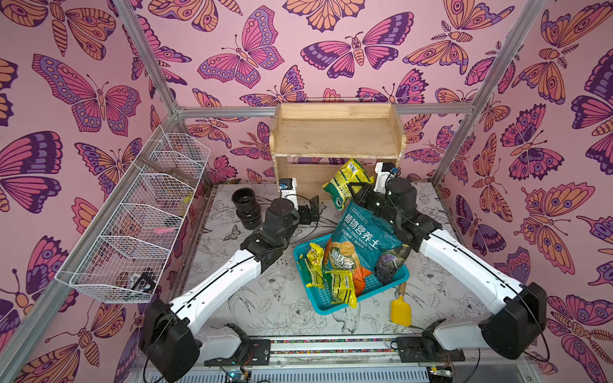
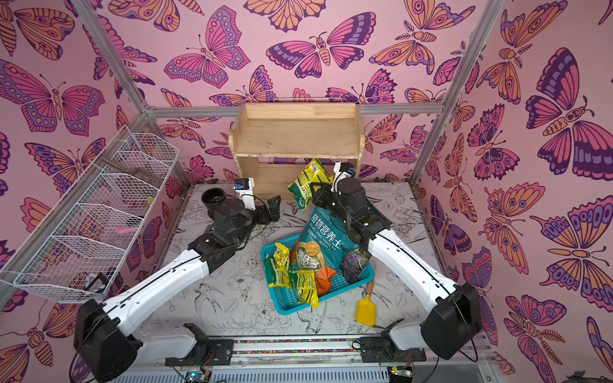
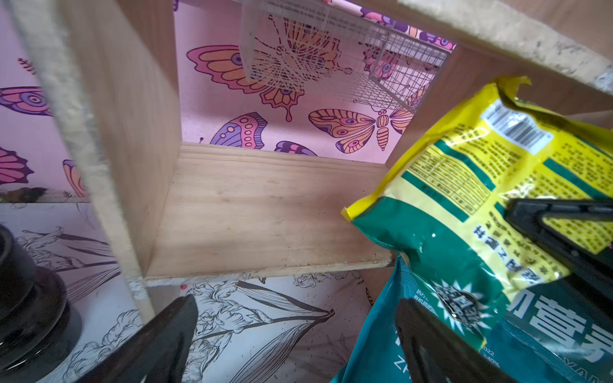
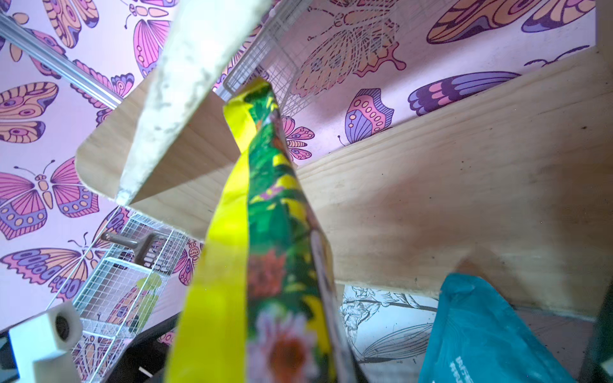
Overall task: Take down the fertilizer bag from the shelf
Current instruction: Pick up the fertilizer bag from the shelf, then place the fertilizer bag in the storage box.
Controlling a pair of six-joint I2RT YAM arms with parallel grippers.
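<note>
**A:** Far left first?
**B:** Along the wall, the white wire rack (image 1: 132, 225), front rim leaning out over the table's edge. Just inside it, the stacked black pots (image 1: 246, 208), near the back corner.

**A:** And the left gripper?
**B:** High over the table, the left gripper (image 1: 311, 209), jaws spread wide, gripping nothing. Seen from the left wrist, printed tabletop (image 3: 265, 331) between the fingers, with pots to one side and bags to the other.

**A:** Middle?
**B:** Against the back wall, the shelf (image 1: 335, 139). Top tier boxed by raised side and back boards, open only toward the front. Left part of the lower board (image 3: 265, 215) open, rough front edge exposed.

**A:** Where is the task's bag?
**B:** At the right part of the lower opening, the fertilizer bag (image 1: 348, 179), yellow and green, tilted, upper corner close under the top tier's front edge. Pinched in the right gripper (image 1: 355, 191), jaws narrow on it. Touching the lower board or not, impossible to tell.

**A:** Further right?
**B:** Just below it, the teal soil bag (image 1: 361, 232), leaning out of the blue basket (image 1: 381, 287). Beside the basket's near corner, the yellow trowel (image 1: 400, 311). Open tabletop between the right arm and the right wall.
</note>
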